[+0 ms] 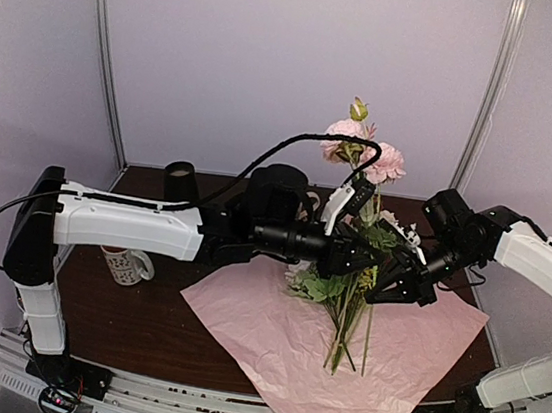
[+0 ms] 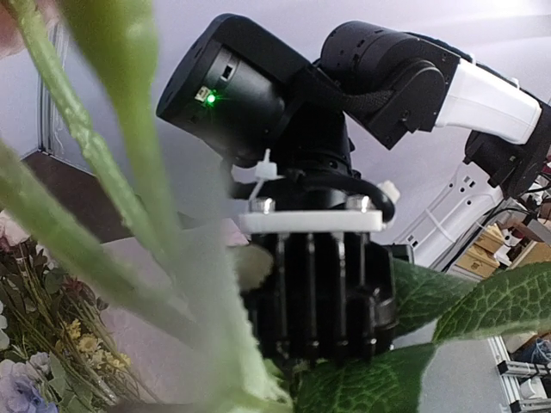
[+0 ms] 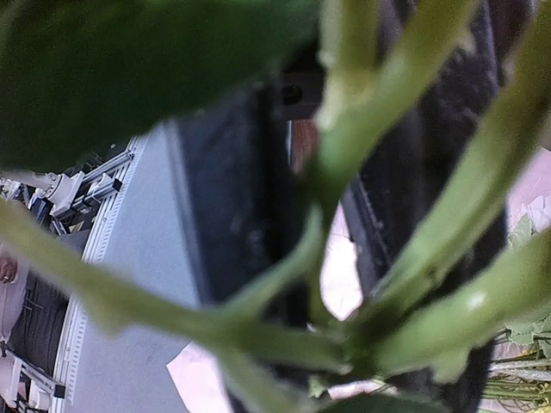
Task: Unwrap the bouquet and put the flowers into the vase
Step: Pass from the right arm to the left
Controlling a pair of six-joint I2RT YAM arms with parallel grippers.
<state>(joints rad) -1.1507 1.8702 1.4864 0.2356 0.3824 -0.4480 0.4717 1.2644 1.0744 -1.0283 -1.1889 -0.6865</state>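
Over the middle of the table, the right gripper [image 1: 394,285] comes in from the right and is closed on the stems of the flowers [image 1: 349,311]. Its own wrist view shows thick green stalks running across and between its dark fingers, too close to be sharp. The left gripper [image 1: 358,257] reaches in from the left and meets the same bunch just above it, among the leaves. From these views I cannot tell whether its jaws are pressing the stems or only bracketing them, because the stalks blur right across its lens.

The bunch stands nearly upright. The pink blooms and a yellow bud are at the top, against the back wall. The stem ends point down toward the near side, over the spread lilac-pink paper [image 1: 268,352], and whether they touch it is unclear. The paper lies flat and open, so the unwrapping looks done.

The vase [image 1: 179,182] stands far and well to the left of both grippers, at the back of the table behind the left forearm, with its mouth facing up. The cream mug [image 1: 125,267] sits nearer, also on the left.

The long axis of the flowers already roughly matches that of the vase. The coming move is therefore, I judge, mainly a carry leftward and away, with the stem ends raised above the rim. The left arm is the nearer one for that.
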